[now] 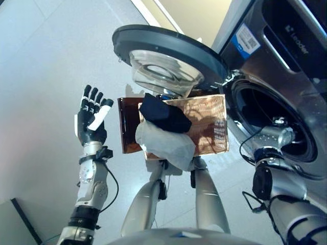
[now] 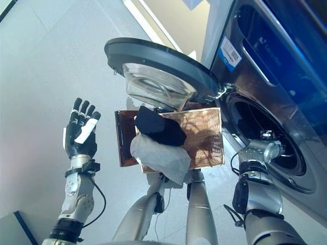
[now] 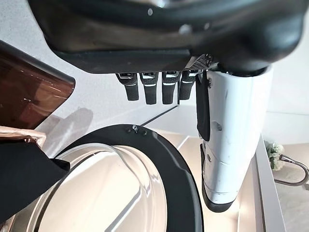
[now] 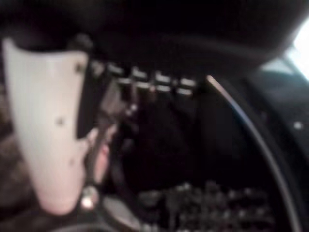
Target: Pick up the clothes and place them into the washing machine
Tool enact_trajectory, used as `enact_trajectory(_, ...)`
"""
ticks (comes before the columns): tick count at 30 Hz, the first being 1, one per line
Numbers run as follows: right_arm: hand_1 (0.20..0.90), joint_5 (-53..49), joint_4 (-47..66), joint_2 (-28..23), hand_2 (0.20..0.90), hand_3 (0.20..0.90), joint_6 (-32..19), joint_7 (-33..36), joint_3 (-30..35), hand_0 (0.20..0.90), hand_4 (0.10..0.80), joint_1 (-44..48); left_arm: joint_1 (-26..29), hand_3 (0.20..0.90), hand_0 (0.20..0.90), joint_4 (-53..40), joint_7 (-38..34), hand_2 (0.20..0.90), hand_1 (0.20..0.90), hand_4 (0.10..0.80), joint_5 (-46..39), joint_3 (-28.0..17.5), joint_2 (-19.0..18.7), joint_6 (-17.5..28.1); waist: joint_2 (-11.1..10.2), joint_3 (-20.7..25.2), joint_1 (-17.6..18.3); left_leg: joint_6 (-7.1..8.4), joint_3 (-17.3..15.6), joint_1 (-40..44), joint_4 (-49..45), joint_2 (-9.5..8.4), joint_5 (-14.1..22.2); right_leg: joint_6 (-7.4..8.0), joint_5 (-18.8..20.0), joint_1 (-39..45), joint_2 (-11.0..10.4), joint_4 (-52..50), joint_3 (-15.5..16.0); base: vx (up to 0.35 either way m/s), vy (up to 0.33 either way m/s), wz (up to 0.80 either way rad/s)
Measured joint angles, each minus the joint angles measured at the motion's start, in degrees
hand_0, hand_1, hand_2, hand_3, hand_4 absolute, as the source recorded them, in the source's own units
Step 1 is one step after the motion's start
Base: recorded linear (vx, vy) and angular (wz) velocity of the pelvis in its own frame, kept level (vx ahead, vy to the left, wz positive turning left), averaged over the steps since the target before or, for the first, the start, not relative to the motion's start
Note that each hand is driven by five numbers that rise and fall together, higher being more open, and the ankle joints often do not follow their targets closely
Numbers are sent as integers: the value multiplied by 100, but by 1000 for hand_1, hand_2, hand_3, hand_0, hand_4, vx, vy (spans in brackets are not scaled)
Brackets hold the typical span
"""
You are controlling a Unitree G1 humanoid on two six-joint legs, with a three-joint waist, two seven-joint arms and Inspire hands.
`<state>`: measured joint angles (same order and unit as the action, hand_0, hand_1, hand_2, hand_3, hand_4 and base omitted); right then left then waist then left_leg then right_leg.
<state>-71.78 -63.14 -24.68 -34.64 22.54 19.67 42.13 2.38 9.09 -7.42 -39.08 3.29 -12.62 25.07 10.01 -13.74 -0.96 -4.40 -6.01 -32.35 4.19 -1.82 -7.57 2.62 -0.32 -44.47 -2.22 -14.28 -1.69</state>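
only right wrist view shows right hand (image 4: 130, 92) inside drum (image 1: 286, 127).

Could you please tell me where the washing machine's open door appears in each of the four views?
Left eye view: washing machine door, upper centre, above the basket.
Right eye view: upper centre, above the basket.
Left wrist view: the door's dark rim and glass beyond the left hand.
Right wrist view: not identifiable.
Shared landmark: the black garment beneath the door.
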Motion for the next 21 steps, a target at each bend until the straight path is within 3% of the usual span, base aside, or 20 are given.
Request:
enact_trajectory(6, 900, 648, -4, -3, 900, 900, 351, 5, -462, 900, 800, -487, -47, 900, 900, 3, 8, 900, 900, 800, 6, -31, 25, 0, -66, -15, 22, 1, -3, 204, -6, 3, 1, 7, -7, 190, 2, -36, 2, -7, -7, 3)
enact_trajectory(16, 900, 3543, 166, 112, 900, 900, 1477, -21, -1969, 900, 800, -1555, -223, 900, 900, 441, -16, 900, 900, 800, 373, -304, 50, 44, -465, 92, 165, 5, 32, 578, -3, 10, 4, 21, -19, 585, -9, -17, 48, 0, -9, 2)
enact_trajectory(21, 900, 4268, 389, 131, 900, 900, 1571, -228, -2238, 900, 800, -1819, -241, 900, 900, 959, -195, 900, 900, 800, 1489, -238, -165, -29, -516, 122, 167, 7, 91, 738, -5, 12, 8, 19, -19, 797, -19, 38, 97, 0, 0, 0)
